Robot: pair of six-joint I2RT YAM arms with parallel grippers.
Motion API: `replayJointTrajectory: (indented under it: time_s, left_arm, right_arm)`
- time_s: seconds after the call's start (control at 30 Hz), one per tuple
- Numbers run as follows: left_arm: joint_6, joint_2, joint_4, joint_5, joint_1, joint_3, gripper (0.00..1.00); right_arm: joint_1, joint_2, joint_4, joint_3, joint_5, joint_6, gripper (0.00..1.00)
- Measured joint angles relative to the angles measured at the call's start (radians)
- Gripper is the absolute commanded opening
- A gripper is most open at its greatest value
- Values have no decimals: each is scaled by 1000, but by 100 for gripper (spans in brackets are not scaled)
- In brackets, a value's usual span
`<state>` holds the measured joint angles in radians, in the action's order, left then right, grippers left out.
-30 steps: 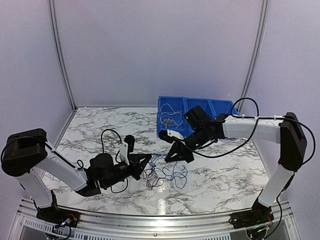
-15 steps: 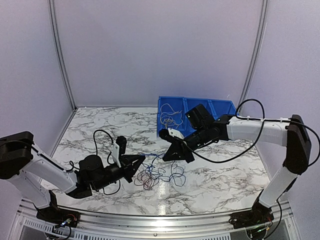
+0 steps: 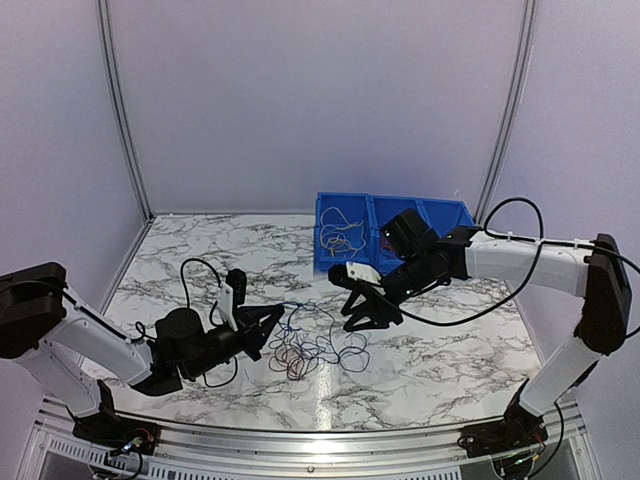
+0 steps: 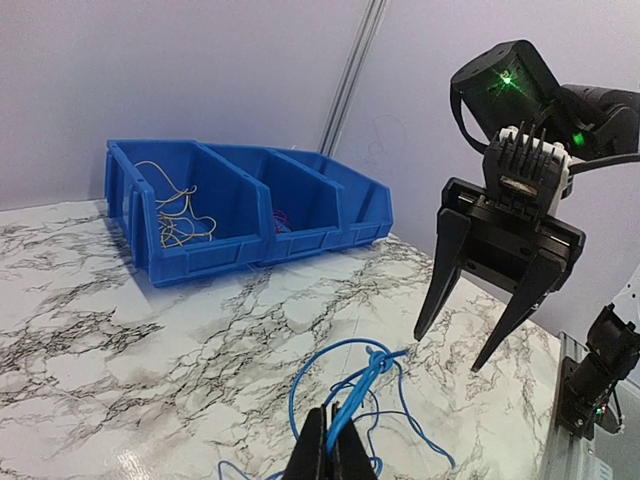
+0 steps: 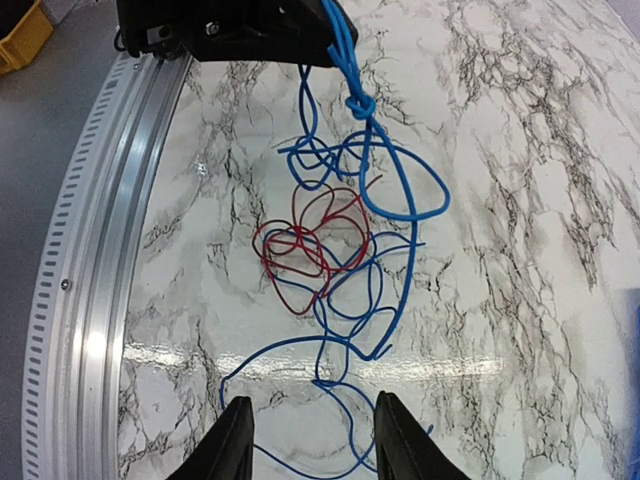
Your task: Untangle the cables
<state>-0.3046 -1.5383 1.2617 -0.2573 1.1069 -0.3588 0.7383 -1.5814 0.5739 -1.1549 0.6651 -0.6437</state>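
The cables [image 3: 318, 345] lie as a loose tangle of red and blue wires on the marble table, between the two arms. My left gripper [image 3: 278, 316] is shut on a light blue cable [image 4: 372, 372] that has a knot just beyond its tips. In the right wrist view the red loops [image 5: 310, 245] sit in the middle, with darker blue strands [image 5: 365, 300] running through them. My right gripper [image 3: 366, 312] hangs open above the right side of the tangle, nothing between its fingers [image 5: 236, 445].
A blue bin [image 3: 392, 228] with three compartments stands at the back right; its left compartment holds pale thin wires [image 4: 180, 215]. A metal rail [image 5: 105, 260] runs along the table's near edge. The right gripper [image 4: 452, 350] hovers in front of the left wrist camera.
My right gripper has opened and let go of the blue cable, shifting a little right. The left gripper has drawn back left, still holding the blue cable.
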Motion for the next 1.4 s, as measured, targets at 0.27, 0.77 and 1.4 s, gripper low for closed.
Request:
replayJointTrajectory:
  time_s: [0.27,0.77,1.4]
  left_arm:
    - [-46,-21,-2,44,0,-32,0]
    - [-161,-32,-2,123,-2,-78,0]
    - [-218,-94,12,151,-8,-88,0]
  right_arm:
    - [113,3,10,-95,-211,-72,33]
    - [192,-12,-26,-138,-394,-109,27]
    - [194,-18,19,-209,-192,-60,0]
